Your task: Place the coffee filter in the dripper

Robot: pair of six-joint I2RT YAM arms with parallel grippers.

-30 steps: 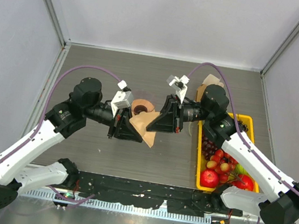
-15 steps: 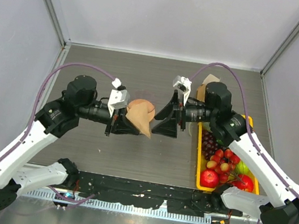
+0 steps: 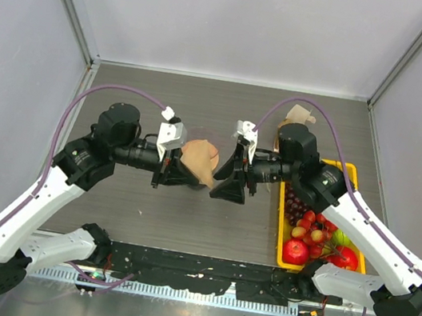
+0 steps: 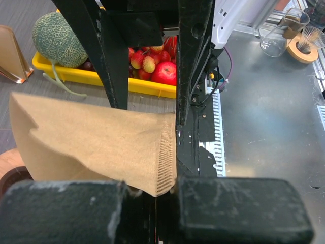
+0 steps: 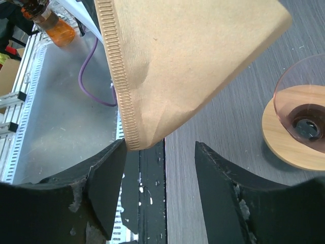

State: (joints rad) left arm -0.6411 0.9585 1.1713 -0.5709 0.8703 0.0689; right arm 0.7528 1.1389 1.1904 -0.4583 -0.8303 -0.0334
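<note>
- Grey wood-grain table (image 3: 149,91), pale panels on 3 sides.
- Yellow tray (image 3: 290,265) at the table's right edge, long side running near to far.
- Inside it: red apples (image 3: 297,251) at the near end, a green fruit (image 3: 338,238) beside them, dark grapes (image 3: 294,207) farther in.
- Netted green melon (image 4: 53,39) at one end of the tray, in the left wrist view.
- Bunch of brown paper filters (image 3: 299,114) just beyond the tray's far end.
- Clear glass vessel (image 4: 277,38) on the metal surface past the table's near edge.

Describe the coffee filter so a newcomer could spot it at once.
Look at the middle of the table. The filter is the tan paper cone pinched in the left fingers, close by the dripper. Unlike the filter stack behind the yellow tray, it is single and held up.
</note>
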